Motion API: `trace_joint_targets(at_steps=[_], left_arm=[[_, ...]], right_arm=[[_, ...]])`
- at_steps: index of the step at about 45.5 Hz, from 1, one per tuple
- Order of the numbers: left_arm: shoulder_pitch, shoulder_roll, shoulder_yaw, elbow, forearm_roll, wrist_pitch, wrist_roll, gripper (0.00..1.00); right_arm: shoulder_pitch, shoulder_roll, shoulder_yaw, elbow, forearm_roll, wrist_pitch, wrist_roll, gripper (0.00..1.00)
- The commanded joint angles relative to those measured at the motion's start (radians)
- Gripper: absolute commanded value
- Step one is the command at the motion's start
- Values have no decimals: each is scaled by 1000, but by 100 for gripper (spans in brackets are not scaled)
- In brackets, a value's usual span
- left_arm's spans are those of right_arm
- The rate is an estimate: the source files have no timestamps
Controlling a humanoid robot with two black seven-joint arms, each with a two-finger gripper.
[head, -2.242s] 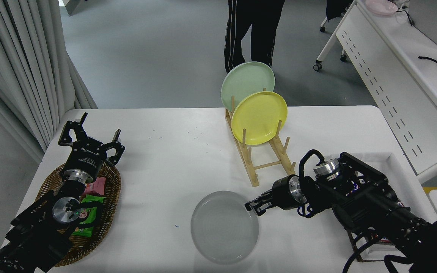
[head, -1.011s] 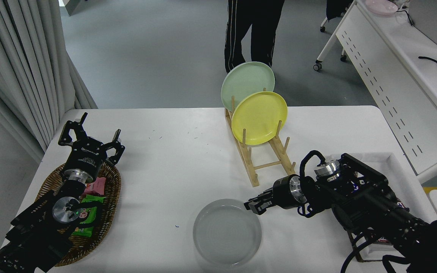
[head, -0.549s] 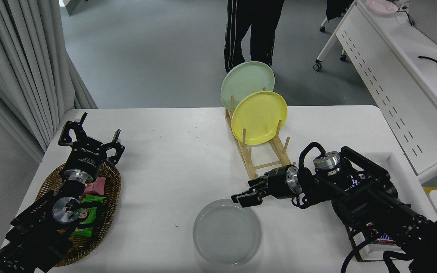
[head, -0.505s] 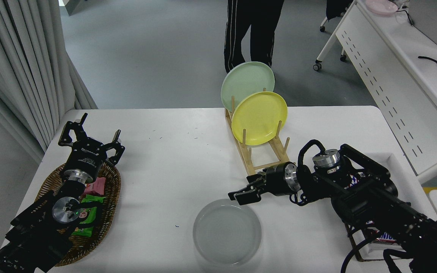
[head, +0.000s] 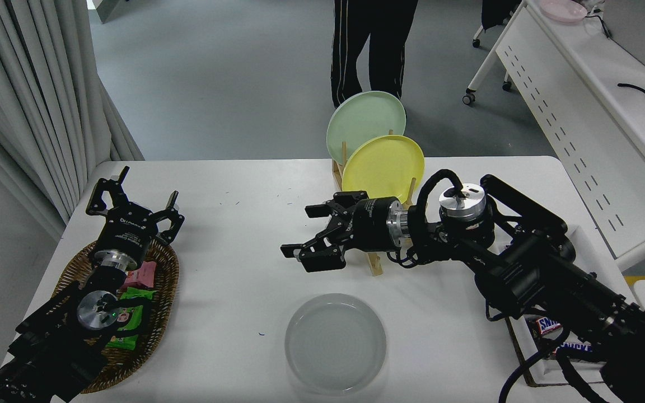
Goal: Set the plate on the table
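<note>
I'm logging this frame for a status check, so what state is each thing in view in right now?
grey plate: flat on the table, released.
right end effector: open, empty, raised beyond the grey plate.
left end effector: open, parked over the wicker basket.
yellow plate: upright in the wooden rack.
pale green plate: upright behind the yellow plate.
wicker basket: holding snack packets.

grey plate (head: 335, 342) flat on table (head: 233, 268), right claw (head: 311, 235) (open) above
</note>
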Motion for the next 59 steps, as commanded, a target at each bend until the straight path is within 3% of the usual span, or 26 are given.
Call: trace_joint_targets(at_steps=[1,16,28,39,45,59], left_arm=[[0,0,-1,0,0,0,0,100],[0,0,-1,0,0,0,0,100],[0,0,-1,0,0,0,0,100],[-1,0,1,0,0,0,0,100],[0,0,-1,0,0,0,0,100],[-1,0,-1,0,0,0,0,100]], right_arm=[[-39,-14,154,17,-283,175,173,100],[-137,-16,355,6,-646,170,550,100],[-272,-14,465,4,-860,219,655,100],[-350,-14,489,-72,-916,389,768,100],[-373,-25,496,-169,-929,425,822,100],[-398,-14,579,-295,-906,461,831,100]])
